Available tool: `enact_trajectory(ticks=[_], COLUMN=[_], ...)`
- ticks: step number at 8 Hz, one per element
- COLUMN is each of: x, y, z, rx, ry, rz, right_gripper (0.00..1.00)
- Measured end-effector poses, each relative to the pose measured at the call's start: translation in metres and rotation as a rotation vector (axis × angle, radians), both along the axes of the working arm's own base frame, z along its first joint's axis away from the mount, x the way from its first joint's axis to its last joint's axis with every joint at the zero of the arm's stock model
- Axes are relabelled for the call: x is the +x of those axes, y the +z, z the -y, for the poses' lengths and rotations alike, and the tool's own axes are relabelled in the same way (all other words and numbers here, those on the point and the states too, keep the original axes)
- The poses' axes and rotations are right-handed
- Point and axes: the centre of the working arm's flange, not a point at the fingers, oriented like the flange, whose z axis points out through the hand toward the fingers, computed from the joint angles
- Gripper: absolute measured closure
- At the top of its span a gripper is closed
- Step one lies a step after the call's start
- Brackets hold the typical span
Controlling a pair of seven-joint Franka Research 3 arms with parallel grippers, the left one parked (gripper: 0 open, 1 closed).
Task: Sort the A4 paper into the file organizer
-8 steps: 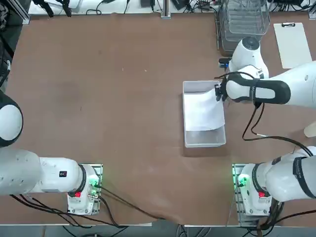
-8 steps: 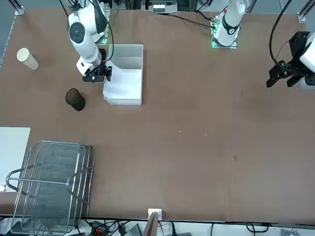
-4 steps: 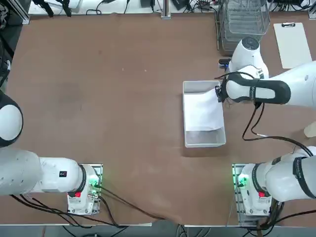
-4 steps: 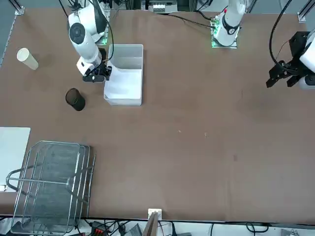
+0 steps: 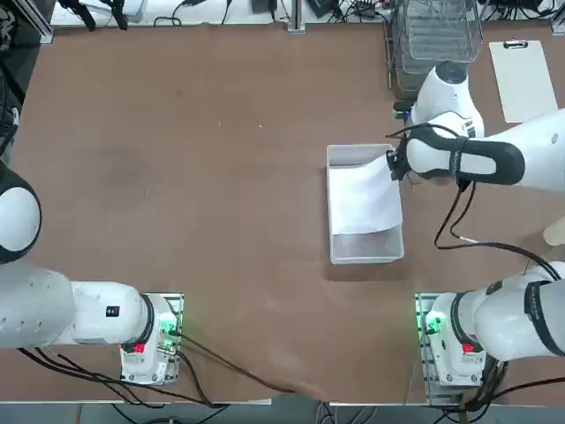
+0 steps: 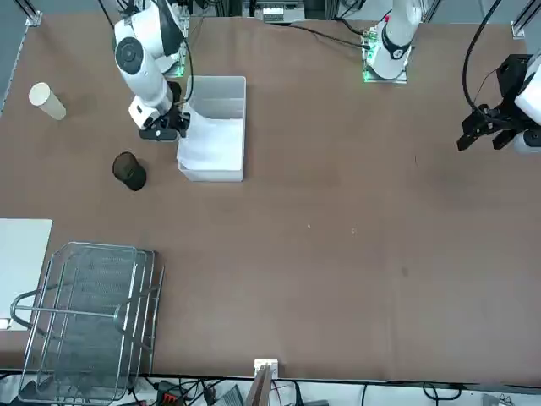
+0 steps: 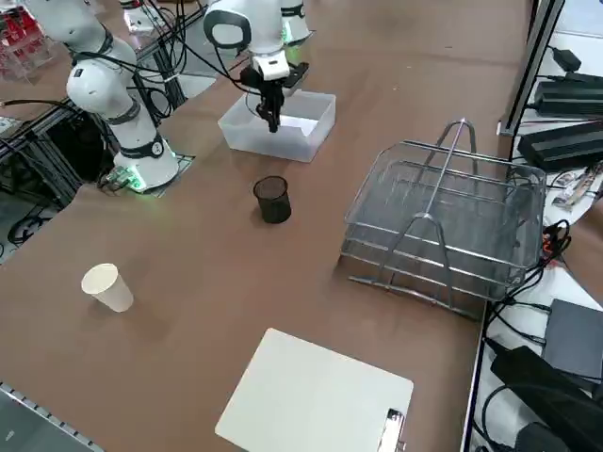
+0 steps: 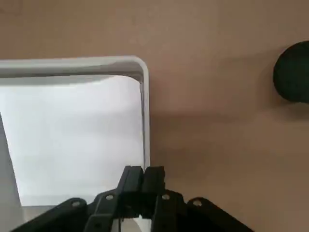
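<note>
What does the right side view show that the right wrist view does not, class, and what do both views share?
Only the right side view shows the file organizer, the clipboard, the paper cup and the arm's base.

Only the right wrist view shows the right gripper from close up, fingers shut together at the rim of the clear plastic bin.

Both show that bin, the A4 paper in it, the black mesh cup and the brown table.

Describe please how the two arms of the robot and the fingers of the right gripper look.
Both arms have glossy white rounded shells with dark bands at the joints. The right arm carries a black cable looping along it, and its base shows green and red lights. The right gripper is black, with two flat, squared black fingers. The left arm has the same white shell and lit base.
</note>
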Motion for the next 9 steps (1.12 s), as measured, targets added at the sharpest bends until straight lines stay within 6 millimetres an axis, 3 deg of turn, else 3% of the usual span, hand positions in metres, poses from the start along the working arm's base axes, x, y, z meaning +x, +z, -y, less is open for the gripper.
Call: enact_trajectory(ticks=[3, 6, 9], x=[0.013, 0.038, 0.066], y=[0.033, 0.098, 0.161], z=[-0.003, -0.011, 0.008], rx=[0.016, 0.025, 0.046], ry=[-0.005, -0.008, -0.057], rz=[0.025, 0.020, 0.027], right_gripper=[0.99, 0.99, 0.99])
